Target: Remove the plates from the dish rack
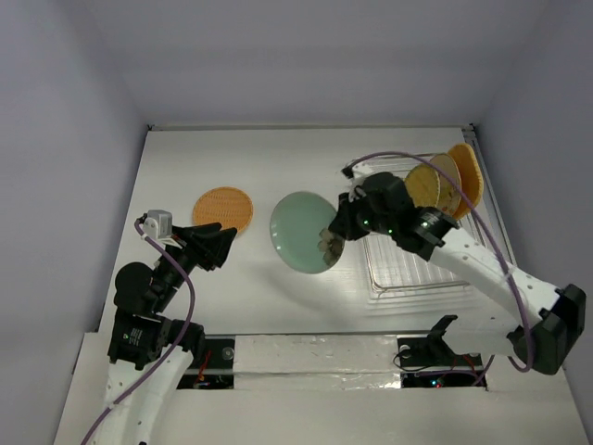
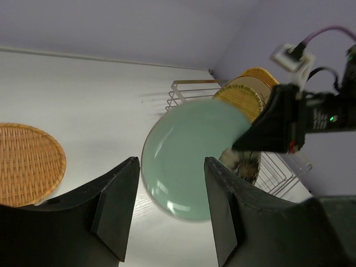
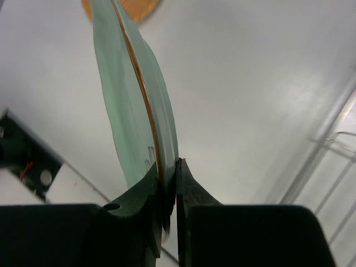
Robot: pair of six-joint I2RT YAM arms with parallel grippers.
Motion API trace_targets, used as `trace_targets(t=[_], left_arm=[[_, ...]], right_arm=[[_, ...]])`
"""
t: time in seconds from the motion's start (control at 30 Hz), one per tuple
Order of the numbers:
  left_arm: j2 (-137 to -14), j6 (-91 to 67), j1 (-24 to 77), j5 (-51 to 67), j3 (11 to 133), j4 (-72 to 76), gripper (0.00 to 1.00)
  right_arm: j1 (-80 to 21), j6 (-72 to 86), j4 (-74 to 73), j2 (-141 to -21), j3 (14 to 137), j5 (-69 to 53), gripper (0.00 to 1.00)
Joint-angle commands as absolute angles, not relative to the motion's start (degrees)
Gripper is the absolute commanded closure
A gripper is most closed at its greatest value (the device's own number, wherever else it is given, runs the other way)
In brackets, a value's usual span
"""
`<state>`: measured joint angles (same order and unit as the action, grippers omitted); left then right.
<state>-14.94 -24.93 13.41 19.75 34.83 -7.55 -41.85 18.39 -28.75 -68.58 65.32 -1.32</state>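
My right gripper (image 1: 330,243) pinches the rim of the green plate (image 1: 298,232). The jaws squeeze tight on it, one finger on each side. The plate is tilted over the table (image 1: 278,158), at 9 o'clock of the rack (image 1: 417,273).

My left gripper (image 1: 225,247) is at 9 o'clock of the green plate, apart from it. Its jaws stand wide with nothing between them.

The round orange plate (image 1: 223,209) lies flat on the table, at 12 o'clock of my left gripper.

Three plates stand on edge at the rack's 12 o'clock end: the yellow plate (image 1: 424,188), the cream plate (image 1: 448,176) behind it, and the back orange plate (image 1: 467,171).
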Motion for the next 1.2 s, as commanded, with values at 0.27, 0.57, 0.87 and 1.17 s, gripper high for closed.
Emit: trace_targets(t=[0.27,0.57,0.87,1.17], left_arm=[[-15.56,-24.96,12.66,20.66,34.37,-4.48,0.53],[-15.38,-24.96,12.66,20.74,34.36,-4.48,0.53],[-15.21,-25.05,12.66,20.83,34.28,-4.39,0.53],[-15.29,-24.96,12.66,21.01,34.37,-4.39,0.53]], right_arm=[[-46.49,23.55,-11.34,-77.78,59.86,-9.06,1.0],[-46.49,25.93,-8.96,-83.67,56.08,-3.7,1.0],[-46.49,34.18,-10.82,-84.81,50.11,10.29,0.74],[-46.49,38.32,-6.94,-91.23,47.02,12.48,0.67]])
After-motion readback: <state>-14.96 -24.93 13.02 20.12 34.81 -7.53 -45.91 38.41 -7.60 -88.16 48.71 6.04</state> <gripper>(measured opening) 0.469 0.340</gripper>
